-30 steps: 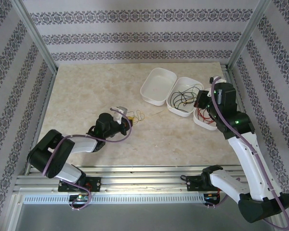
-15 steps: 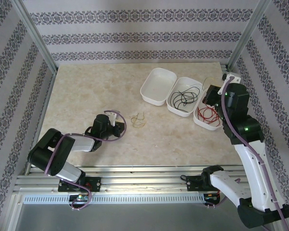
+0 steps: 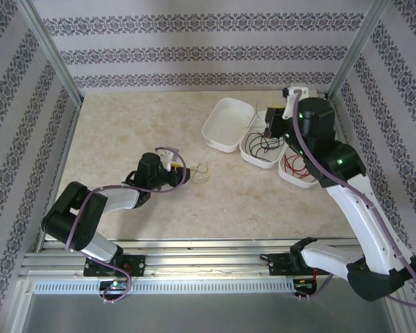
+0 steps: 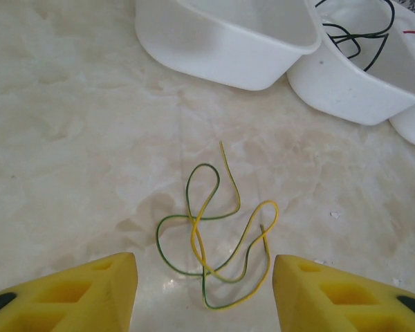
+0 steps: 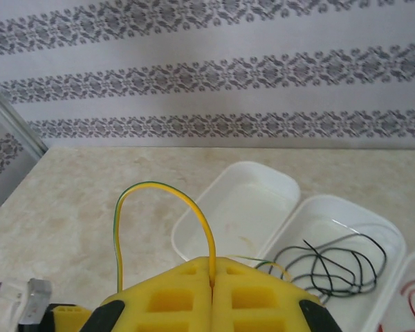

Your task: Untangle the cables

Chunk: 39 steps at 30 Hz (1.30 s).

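A yellow-green cable (image 4: 193, 238) lies in loose loops on the table (image 3: 125, 132), between the spread fingers (image 4: 90, 294) of my open left gripper (image 4: 204, 294). From above, that gripper (image 3: 182, 175) sits just left of the cable (image 3: 201, 173). My right gripper (image 5: 212, 277) is shut on another yellow-green cable (image 5: 149, 183), which arches up from the pads. It hovers (image 3: 271, 130) over the middle tray. A black cable (image 3: 263, 144) lies in the middle tray (image 3: 253, 158). A red cable (image 3: 296, 166) lies in the right tray (image 3: 291, 182).
Three white trays stand in a row at the back right; the leftmost tray (image 3: 227, 123) holds nothing. Metal frame posts and patterned walls close in the table's sides and back. The table's left half is bare marble.
My left gripper has opened and let the yellow-green cable down on the table. My right arm has swung from the right tray up and back over the middle tray, still shut.
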Each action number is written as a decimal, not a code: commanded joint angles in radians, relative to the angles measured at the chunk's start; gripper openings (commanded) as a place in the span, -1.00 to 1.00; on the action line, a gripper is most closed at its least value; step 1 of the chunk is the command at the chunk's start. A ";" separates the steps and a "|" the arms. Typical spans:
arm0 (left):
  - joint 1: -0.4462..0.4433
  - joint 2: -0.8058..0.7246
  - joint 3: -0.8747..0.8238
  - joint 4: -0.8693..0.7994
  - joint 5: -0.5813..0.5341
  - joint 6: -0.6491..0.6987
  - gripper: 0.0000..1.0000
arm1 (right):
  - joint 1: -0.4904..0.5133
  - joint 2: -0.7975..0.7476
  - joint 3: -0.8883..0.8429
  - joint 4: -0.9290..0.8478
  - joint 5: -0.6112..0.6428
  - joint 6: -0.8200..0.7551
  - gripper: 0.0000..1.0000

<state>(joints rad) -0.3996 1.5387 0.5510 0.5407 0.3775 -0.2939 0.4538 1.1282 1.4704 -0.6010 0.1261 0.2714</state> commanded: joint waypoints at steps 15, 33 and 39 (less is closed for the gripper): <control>-0.055 0.212 0.224 -0.186 0.044 0.099 0.13 | 0.063 0.459 0.425 0.134 0.143 -0.213 -1.00; -0.066 0.279 0.288 -0.224 0.023 0.091 -0.35 | 0.011 0.655 0.517 0.164 0.162 -0.209 -1.00; -0.068 0.297 0.295 -0.225 0.023 0.091 -0.54 | -0.001 0.682 0.509 0.161 0.162 -0.196 -1.00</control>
<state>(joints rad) -0.4526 1.8229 0.8265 0.3424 0.4068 -0.2127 0.4641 1.8050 1.9507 -0.4519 0.2722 0.0566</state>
